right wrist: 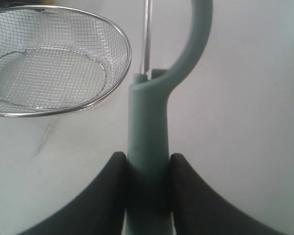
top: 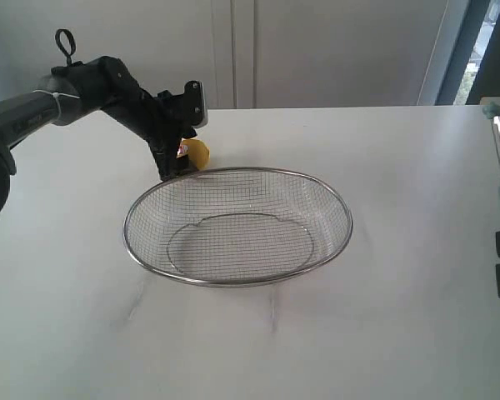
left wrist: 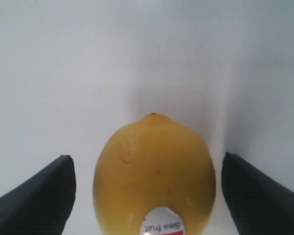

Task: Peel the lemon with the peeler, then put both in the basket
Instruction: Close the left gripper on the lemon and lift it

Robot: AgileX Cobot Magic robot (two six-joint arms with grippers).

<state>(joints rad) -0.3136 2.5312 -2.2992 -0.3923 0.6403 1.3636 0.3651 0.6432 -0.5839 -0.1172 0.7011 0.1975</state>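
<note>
Inside spread left end effector (left wrist: pixel 146 161): lemon (left wrist: pixel 154 171), gaps both sides; right end effector (right wrist: pixel 147 164) pinching peeler (right wrist: pixel 148 112).

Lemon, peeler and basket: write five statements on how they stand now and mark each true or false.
1. The right gripper is shut on the handle of the peeler. True.
2. The lemon lies in the basket. False: it sits on the table just outside the rim.
3. The left gripper is open, with a finger on each side of the lemon and a gap showing at each. True.
4. The peeler rests in the basket. False: it is in the right gripper, apart from the basket.
5. The lemon is half peeled. False: the skin that shows is whole, with the sticker on it.
</note>
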